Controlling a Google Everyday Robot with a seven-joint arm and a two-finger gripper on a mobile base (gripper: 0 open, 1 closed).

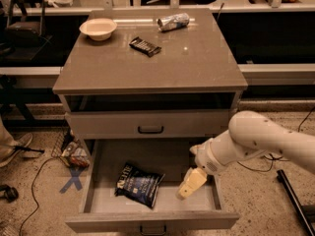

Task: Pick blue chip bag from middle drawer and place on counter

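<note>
Gripper place: I see my gripper [192,183] low inside the open drawer [152,219], near its wall on the right side of the view and pointing down toward the floor of the drawer.
Gripper state: it is apart.
Bag place: the blue chip bag [139,183] lies flat on the drawer floor, around the middle, a little toward the front.
Direction from gripper to bag: the bag is just beside the gripper, toward the left of the view and at about the same depth. They are apart, not touching.
Bag axis: it lies askew to the drawer walls. I judge that the long side runs from back-left to front-right, but the crinkles make this uncertain.
Next move, my judgement: I must shift sideways over the bag and descend. The nearest corner is the easiest place to pinch.
Drawer content: I see only the bag.
Other drawer: the drawer above [150,124] is closed.
Counter: the counter [147,75] carries a bowl [98,28], a black wrapper [145,46] and a can [173,21], all toward the back. The front part has room for the bag.
</note>
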